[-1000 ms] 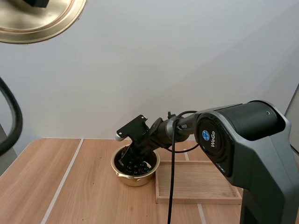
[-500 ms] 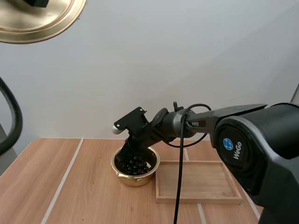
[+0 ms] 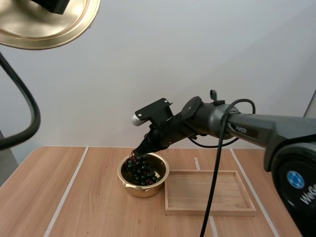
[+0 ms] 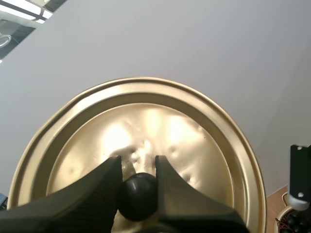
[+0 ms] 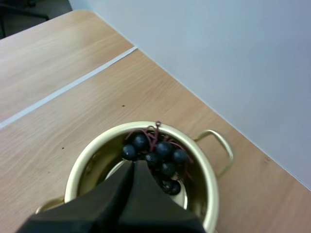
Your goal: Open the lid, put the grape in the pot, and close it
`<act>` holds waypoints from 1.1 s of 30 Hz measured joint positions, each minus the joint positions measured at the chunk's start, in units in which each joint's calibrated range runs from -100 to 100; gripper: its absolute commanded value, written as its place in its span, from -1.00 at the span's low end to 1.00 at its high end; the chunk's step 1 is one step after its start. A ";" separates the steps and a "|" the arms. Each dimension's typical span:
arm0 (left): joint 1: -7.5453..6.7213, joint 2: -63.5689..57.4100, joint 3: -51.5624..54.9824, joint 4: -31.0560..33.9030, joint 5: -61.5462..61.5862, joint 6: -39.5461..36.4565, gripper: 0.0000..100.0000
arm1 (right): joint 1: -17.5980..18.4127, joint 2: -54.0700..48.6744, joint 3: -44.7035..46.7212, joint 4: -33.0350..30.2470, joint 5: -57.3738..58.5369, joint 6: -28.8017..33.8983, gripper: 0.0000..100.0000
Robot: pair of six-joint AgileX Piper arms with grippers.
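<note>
Left wrist view, left pincer [image 4: 138, 167]: we find it clamped on the knob [image 4: 139, 196] of the lid [image 4: 194, 141].
Right pincer [image 5: 132, 167]: we find its fingers together, over the pot [image 5: 85, 167].
Grapes [image 5: 163, 150]: inside pot.

High cam: behind & above, facing fwd/down over tabletop [image 3: 89, 207]. L wrist cam tight on lid [image 4: 170, 126]; R wrist cam looks down, close over pot [image 5: 92, 165]. High cam shares both.

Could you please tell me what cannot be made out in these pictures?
1. High view: the frame's edge cuts off much of the lid.
2. Left wrist view: the left gripper, shut on the knob, hides part of the lid's rim.
3. Right wrist view: the right gripper, shut, hides part of the grapes and the floor of the pot.
4. Whether it touches the grapes cannot be told.
</note>
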 measured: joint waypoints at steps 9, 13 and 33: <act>0.00 11.66 2.61 -6.36 0.00 3.37 -1.00 | -13.00 -18.50 7.84 -0.38 9.23 0.31 -1.00; 0.00 16.40 8.31 -13.17 0.00 6.10 -1.00 | -17.01 -26.93 11.71 -0.44 14.34 0.18 -1.00; 0.00 42.11 38.23 -23.57 -14.96 28.82 -1.00 | -20.06 -53.72 16.23 -3.66 28.53 9.22 -1.00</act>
